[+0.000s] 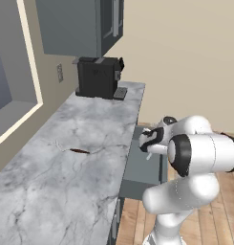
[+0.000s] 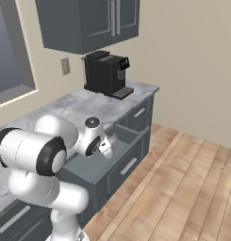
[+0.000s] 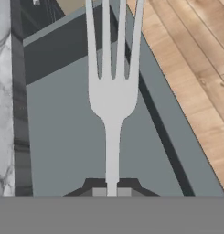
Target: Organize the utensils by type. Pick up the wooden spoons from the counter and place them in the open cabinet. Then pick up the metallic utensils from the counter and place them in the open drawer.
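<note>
Your gripper [image 3: 111, 191] is clamped on a silvery fork [image 3: 111, 100], handle pinched between the jaws, tines pointing away over the open drawer [image 3: 67, 137] beside the counter [image 1: 66, 158]. No legible writing.

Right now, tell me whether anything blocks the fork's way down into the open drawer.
Nothing visible does. The gripper is shut on the fork, which hangs directly over the drawer. The slate-grey floor beneath the fork shows bare, with the marble counter off to one side.
</note>
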### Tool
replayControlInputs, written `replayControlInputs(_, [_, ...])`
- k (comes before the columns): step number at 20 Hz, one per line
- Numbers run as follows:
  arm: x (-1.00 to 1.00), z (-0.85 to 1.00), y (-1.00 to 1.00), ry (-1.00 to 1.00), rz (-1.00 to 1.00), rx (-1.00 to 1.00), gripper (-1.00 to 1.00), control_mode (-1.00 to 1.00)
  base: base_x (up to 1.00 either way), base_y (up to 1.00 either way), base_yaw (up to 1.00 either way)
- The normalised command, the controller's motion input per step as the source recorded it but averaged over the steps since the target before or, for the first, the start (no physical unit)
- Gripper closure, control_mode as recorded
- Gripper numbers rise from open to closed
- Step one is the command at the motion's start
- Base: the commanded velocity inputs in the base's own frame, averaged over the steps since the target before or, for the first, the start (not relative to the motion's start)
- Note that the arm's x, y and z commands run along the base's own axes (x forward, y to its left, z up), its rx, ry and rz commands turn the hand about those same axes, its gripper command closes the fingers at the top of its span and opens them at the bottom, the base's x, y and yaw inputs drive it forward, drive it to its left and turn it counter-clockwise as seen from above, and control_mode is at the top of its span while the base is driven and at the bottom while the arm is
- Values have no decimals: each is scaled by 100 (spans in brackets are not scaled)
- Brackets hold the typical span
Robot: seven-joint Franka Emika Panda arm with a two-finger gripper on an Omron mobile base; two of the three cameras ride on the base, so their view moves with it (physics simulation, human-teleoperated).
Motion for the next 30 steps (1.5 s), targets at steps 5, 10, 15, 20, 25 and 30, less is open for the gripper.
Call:
replayControlInputs(5, [24,-48,-25,0,0,1,100,-100,0,0,0])
replayControlInputs(10, [23,-53,-31,-2,1,4,100,-100,0,0,0])
replayControlInputs(15, [14,-59,-37,-7,0,7,100,-100,0,0,0])
replayControlInputs(20, [5,-79,-45,-7,0,2,100,-100,0,0,0])
replayControlInputs(25, [0,-99,-70,-9,0,0,100,-100,0,0,0])
replayControlInputs(30, [0,-100,-100,-2,-5,2,100,-100,0,0,0])
